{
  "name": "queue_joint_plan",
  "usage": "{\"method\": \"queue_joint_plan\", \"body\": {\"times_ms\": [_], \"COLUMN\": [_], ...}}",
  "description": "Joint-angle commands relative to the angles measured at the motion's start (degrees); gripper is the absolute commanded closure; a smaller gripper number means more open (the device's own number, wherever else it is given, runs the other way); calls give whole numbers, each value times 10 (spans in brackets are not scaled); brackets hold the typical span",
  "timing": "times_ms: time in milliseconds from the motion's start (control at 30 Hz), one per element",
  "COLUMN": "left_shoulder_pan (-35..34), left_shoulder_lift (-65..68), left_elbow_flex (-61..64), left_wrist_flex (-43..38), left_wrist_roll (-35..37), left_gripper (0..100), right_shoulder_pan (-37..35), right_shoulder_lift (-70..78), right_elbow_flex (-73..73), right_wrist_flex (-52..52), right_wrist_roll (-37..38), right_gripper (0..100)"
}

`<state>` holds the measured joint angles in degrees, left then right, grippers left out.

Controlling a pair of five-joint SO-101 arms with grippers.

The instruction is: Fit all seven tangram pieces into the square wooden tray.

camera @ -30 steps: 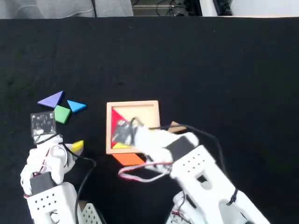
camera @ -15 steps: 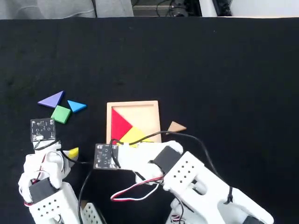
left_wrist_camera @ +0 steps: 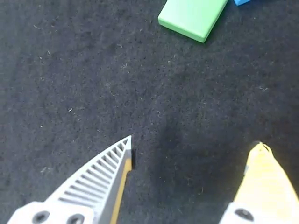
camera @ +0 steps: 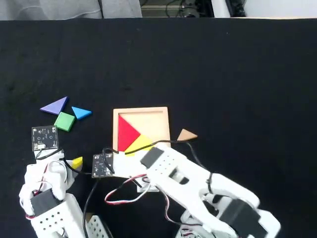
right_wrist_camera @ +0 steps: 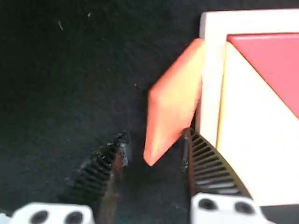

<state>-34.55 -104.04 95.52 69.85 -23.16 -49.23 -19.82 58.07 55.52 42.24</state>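
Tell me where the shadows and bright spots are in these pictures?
Left wrist view: a soft darker shadow lies on the black cloth between the jaws, and the green piece is evenly lit. Right wrist view: the yellow piece in the tray is the brightest patch, washed out almost to white. High view: the cloth shows no glare.

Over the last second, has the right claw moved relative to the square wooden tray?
Yes. The right claw moved from above the square wooden tray to just outside its near left corner.
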Motion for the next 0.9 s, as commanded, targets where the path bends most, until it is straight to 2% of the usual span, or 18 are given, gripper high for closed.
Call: {"method": "queue_joint_plan", "body": {"times_ms": [0,267,867], "left_shoulder_pan": [-6,-8,-7], "left_shoulder_lift": [-4,-4,-4], "left_elbow_flex": [-4,-4,-4], "left_wrist_flex": [-9,-9,-9], "left_wrist_roll": [-3,-3,-3], "left_gripper": [626,626,626], "right_shoulder_pan": [-11,27,27], "right_shoulder_lift": [12,15,15], "right_elbow_flex": [-29,-29,-16], "right_wrist_flex": [-13,-79,-84], "right_wrist_roll": [4,-25,-25], "right_gripper": [815,815,822]}}
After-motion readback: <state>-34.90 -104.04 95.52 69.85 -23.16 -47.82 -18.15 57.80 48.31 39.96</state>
